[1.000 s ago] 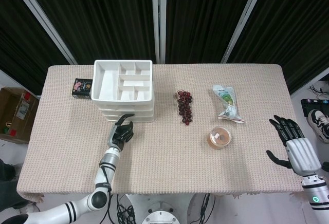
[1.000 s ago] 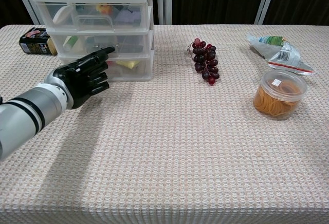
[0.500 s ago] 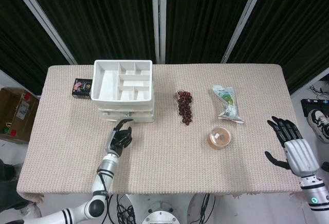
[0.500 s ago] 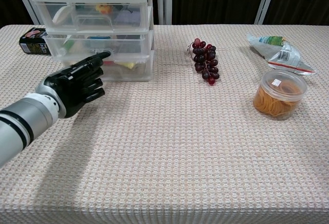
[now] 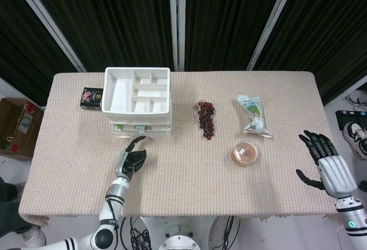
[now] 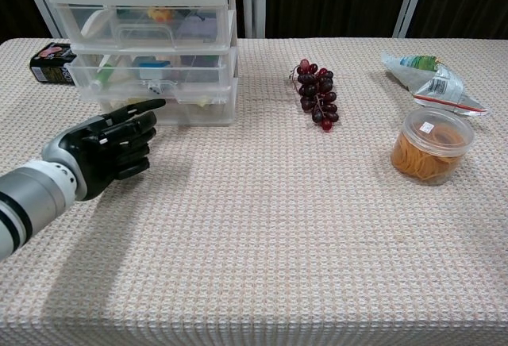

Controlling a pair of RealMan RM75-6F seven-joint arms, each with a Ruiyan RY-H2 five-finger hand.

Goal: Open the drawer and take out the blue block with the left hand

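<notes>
The white three-drawer unit (image 6: pixel 143 44) stands at the back left, also seen from above as the drawer unit (image 5: pixel 137 98). Its middle drawer (image 6: pixel 151 72) sticks out a little past the others. A blue block (image 6: pixel 151 66) shows through that drawer's clear front. My left hand (image 6: pixel 107 149) hovers just in front of the drawers, fingers curled in and one finger pointing at them, holding nothing. Whether that finger touches the drawer I cannot tell. In the head view the left hand (image 5: pixel 132 161) sits below the unit. My right hand (image 5: pixel 324 161) hangs at the table's right edge, fingers spread and empty.
A bunch of dark grapes (image 6: pixel 316 94) lies mid-table. A round clear tub of rubber bands (image 6: pixel 431 145) and a snack bag (image 6: pixel 429 78) are at the right. A small black box (image 6: pixel 54 62) sits left of the drawers.
My left hand has drawn back toward the table's front edge. The middle drawer has slid out a little with it. The right hand has hardly moved.
</notes>
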